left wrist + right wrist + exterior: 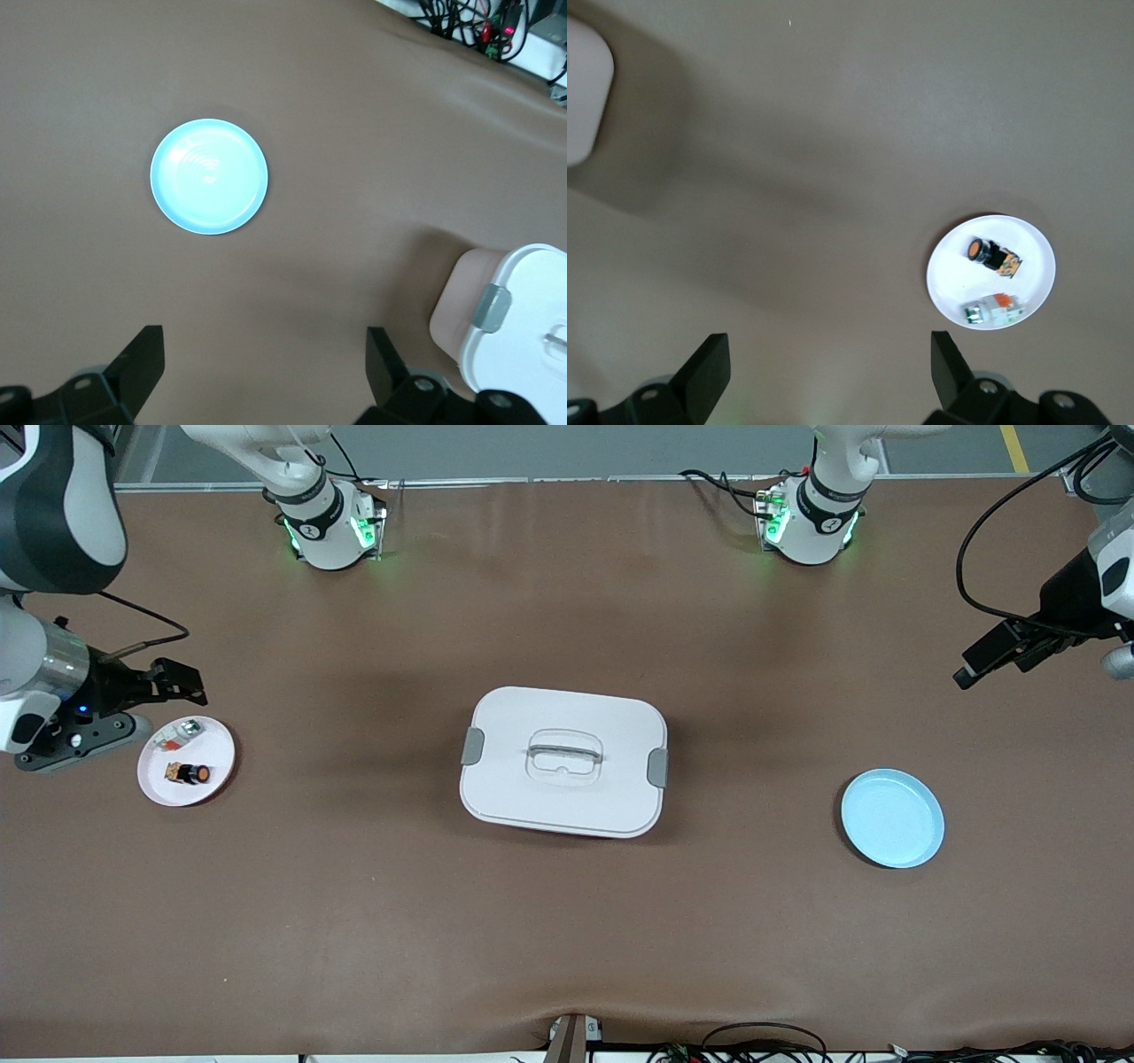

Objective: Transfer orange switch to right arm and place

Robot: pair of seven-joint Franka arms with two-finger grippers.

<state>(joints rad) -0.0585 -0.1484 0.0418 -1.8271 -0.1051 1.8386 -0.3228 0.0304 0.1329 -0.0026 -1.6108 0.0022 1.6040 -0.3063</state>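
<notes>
Front view: brown bench [567,921] filling the frame. White lidded box [563,761] at the centre, grey clasps at both ends, clear handle on top. Pale pink plate [215,778] at the middle left edge of the frame, toward the right arm's end of the bench; on it the orange switch [190,773], lying on its side, and a small silvery part [178,734] farther from the camera, apart from the switch. Right pincer [177,680] at the left edge, just above the plate in the frame, hanging in the air, holding nothing. Light blue plate [892,818] at the lower right, bare. Left pincer [992,653] at the upper right edge, up in the air over bare bench, holding nothing.

Left wrist view: blue plate [209,176] in the upper left; box corner [518,332] at the lower right; left pincer [266,359], fingers [142,359] spread wide apart, nothing between.

Right wrist view: pink plate [1032,243] at the lower right; orange switch [990,254] on it, silvery part [994,309] beside. Right pincer [829,363], fingers [710,365] spread wide apart, nothing between.
</notes>
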